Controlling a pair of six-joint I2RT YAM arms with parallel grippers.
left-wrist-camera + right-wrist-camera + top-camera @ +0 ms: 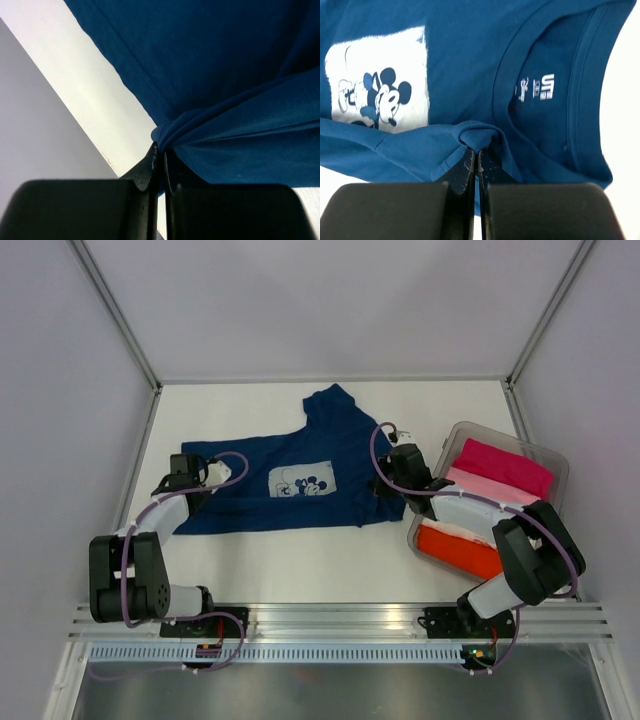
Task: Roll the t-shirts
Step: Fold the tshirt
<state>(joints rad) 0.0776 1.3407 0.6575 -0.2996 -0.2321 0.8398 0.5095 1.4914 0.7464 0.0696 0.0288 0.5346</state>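
A dark navy t-shirt [320,445] lies spread on the white table with its white chest print [302,483] facing up. My left gripper [203,478] is shut on a pinched fold at the shirt's left end, where the cloth [225,75] bunches into the fingertips [153,162]. My right gripper [386,490] is shut on a folded edge at the shirt's right side. In the right wrist view the navy t-shirt [470,40] shows its collar label and print [380,97], and a hem fold is clamped in the right gripper [479,156].
A clear plastic bin [510,437] stands at the right and holds folded tees in magenta [505,465], pale pink [490,490] and orange-red [458,550]. Grey walls enclose the table on three sides. An aluminium rail [340,620] runs along the near edge.
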